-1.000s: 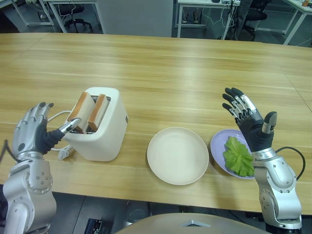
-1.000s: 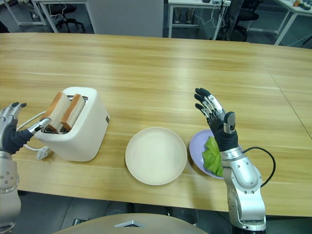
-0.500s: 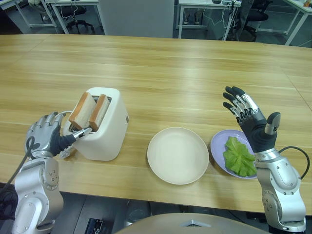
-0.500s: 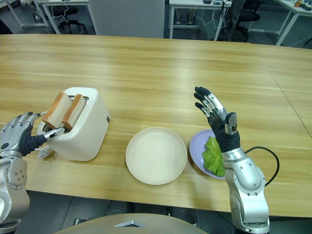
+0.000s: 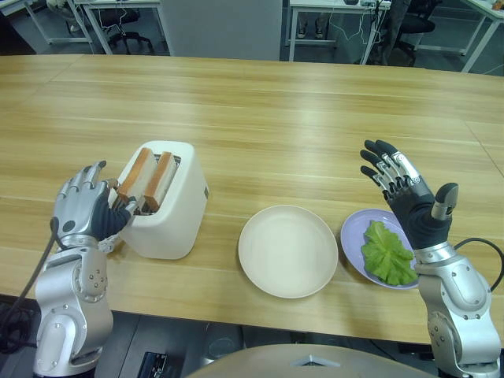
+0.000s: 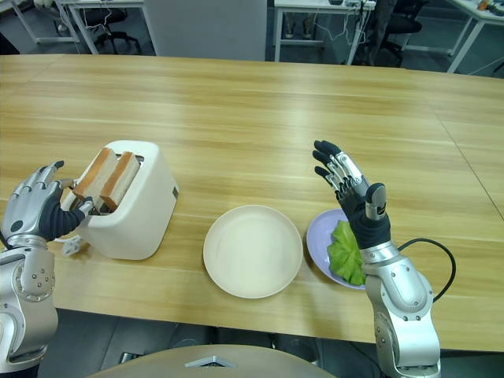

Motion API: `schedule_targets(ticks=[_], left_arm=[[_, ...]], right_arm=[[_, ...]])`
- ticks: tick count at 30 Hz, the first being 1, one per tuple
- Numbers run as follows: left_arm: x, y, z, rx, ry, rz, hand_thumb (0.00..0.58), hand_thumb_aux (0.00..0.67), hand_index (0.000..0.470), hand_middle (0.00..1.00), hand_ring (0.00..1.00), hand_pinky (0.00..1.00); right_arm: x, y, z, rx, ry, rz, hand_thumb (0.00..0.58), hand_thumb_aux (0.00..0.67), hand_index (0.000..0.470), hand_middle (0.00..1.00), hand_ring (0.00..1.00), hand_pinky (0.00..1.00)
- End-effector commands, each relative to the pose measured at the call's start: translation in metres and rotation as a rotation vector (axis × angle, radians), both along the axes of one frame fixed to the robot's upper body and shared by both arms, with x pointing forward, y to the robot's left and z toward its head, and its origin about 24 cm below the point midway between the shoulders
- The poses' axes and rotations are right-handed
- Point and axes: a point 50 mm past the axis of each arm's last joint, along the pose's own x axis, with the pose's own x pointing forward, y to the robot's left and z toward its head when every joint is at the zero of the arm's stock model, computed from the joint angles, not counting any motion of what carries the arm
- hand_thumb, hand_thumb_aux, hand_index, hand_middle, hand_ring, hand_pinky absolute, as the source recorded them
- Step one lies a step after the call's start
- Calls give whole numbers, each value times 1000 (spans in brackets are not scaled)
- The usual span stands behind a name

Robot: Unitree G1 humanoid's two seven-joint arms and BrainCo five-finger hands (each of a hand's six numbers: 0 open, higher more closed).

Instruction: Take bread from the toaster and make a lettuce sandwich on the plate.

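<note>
Wooden counter (image 5: 276,118) carries the toaster (image 5: 173,220), with the bread slices (image 5: 150,175) standing in its slots. The left hand (image 5: 87,209) has risen beside them, fingers spread and empty, so a grasp looks next. The right hand (image 5: 409,201) stays open above the lettuce (image 5: 386,253).

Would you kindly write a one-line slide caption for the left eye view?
Left robot hand beside the toaster with two bread slices; right robot hand open by the lettuce; cream plate between.
</note>
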Motion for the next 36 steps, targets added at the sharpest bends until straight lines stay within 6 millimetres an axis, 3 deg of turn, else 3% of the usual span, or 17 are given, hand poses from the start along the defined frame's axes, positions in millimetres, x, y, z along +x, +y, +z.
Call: schedule_targets(ticks=[1, 2, 7, 8, 9, 10, 12, 14, 26, 36], left_arm=[[2, 1, -5, -62, -14, -1, 580, 670, 460, 35, 35, 35], [2, 1, -5, -85, -32, -1, 580, 670, 460, 110, 110, 110], [3, 0, 0, -266, -165, -11, 580, 670, 460, 212, 212, 212], [3, 0, 1, -298, -189, -14, 580, 670, 460, 439, 439, 439], [3, 0, 2, -324, -212, -17, 580, 670, 460, 549, 549, 549], [4, 0, 3, -353, -235, -23, 580, 670, 460, 549, 549, 549], [5, -1, 5, -418, -288, -37, 580, 670, 460, 855, 855, 855], [7, -2, 9, -458, -343, -53, 580, 670, 460, 1000, 1000, 1000], [15, -2, 30, -619, -600, -119, 580, 670, 460, 1000, 1000, 1000], [10, 0, 50, -674, -709, -182, 580, 670, 460, 1000, 1000, 1000]], right_arm=[[-1, -1, 3, -5, 3, 8, 0, 0, 0, 0, 0, 0], [-1, -1, 3, -6, 3, 8, 0, 0, 0, 0, 0, 0], [-1, -1, 2, -9, 5, 10, 0, 0, 0, 0, 0, 0], [-1, -1, 2, -9, 5, 10, 0, 0, 0, 0, 0, 0], [-1, -1, 2, -9, 5, 10, 0, 0, 0, 0, 0, 0], [-1, -1, 2, -9, 5, 10, 0, 0, 0, 0, 0, 0], [-1, -1, 2, -10, 4, 10, 0, 0, 0, 0, 0, 0], [-1, 0, 2, -11, 2, 11, 0, 0, 0, 0, 0, 0], [0, 0, 3, -22, -10, 22, 0, 0, 0, 0, 0, 0], [2, 0, 4, -32, -20, 30, 0, 0, 0, 0, 0, 0]])
